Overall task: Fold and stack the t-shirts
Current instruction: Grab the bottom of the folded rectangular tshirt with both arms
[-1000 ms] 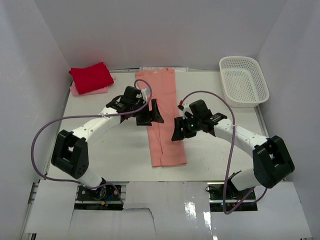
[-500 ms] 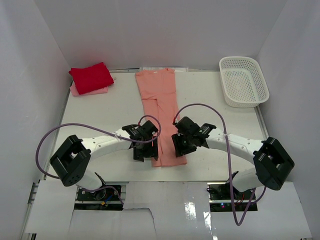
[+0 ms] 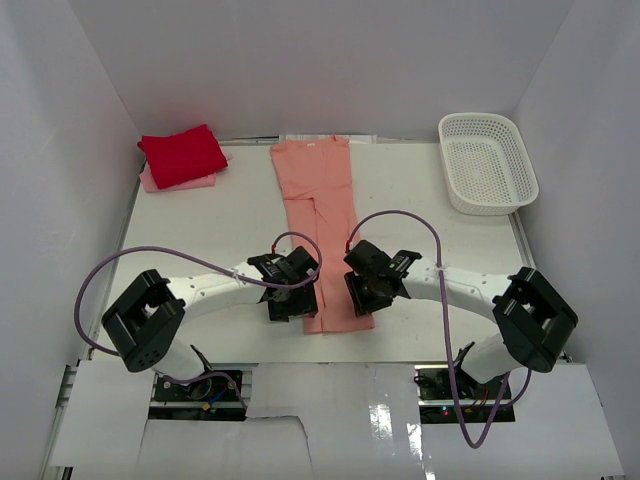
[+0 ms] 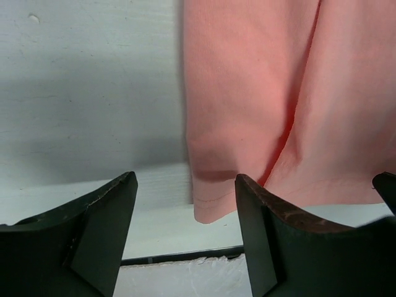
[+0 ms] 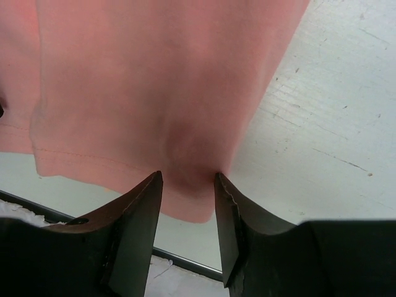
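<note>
So the salmon-pink t-shirt [image 3: 318,190] lies as a long narrow strip down the middle of the table [image 3: 220,220], collar end at 12 o'clock by the back wall and hem at 6 o'clock. That hem sits just short of the table's near edge. Both arms are bent low at the hem end, one on each bottom corner. The left gripper [image 4: 184,185] has its jaws spread wide, straddling the hem's 9 o'clock corner, with bare white tabletop under its outer finger. The right gripper [image 5: 187,179] is on the 3 o'clock corner, jaws drawn in narrow with a bit of puckered cloth between them. I honestly can't tell if they're pinching it. White tabletop shows on both long sides of the strip, wider on the 3 o'clock side. Up at 10 o'clock the bright red t-shirt [image 3: 183,155] sits folded on top of the pale pink t-shirt [image 3: 150,180], well apart from the arms. The white basket [image 3: 487,165] is at 2 o'clock, against the right edge.
</note>
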`<state>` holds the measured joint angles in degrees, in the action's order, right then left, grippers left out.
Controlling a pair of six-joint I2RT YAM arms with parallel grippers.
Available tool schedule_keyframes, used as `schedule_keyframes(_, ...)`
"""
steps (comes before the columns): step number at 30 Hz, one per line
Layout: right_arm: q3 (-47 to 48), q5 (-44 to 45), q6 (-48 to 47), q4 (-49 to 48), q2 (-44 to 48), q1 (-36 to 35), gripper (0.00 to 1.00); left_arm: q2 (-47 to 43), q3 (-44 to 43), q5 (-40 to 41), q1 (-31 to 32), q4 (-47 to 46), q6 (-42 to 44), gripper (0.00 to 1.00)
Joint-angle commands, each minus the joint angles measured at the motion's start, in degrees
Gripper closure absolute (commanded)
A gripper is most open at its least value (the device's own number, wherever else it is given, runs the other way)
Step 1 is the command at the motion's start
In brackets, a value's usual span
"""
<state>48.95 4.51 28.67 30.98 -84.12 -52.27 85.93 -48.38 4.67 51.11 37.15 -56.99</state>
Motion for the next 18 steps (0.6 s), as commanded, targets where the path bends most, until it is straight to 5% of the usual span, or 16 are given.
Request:
schedule_keyframes(1, 0.1, 1.9, 1.0, 0.2, 0.2, -0.3, 0.55, -3.0, -1.0, 2.2, 0.2, -1.8, -1.7, 0.25)
schedule_keyframes(8, -0.3, 0.6, 0.6, -0.9, -1.8, -0.3, 0.62, -1.8, -0.3, -0.4, 0.2, -4.4, -1.9, 0.37)
schedule_keyframes(18, -1.6, -0.7, 0.6, -3.0, -2.8, -0.3, 0.70, -0.2, 0.5, -3.3, 0.2, -6.5, -1.9, 0.42)
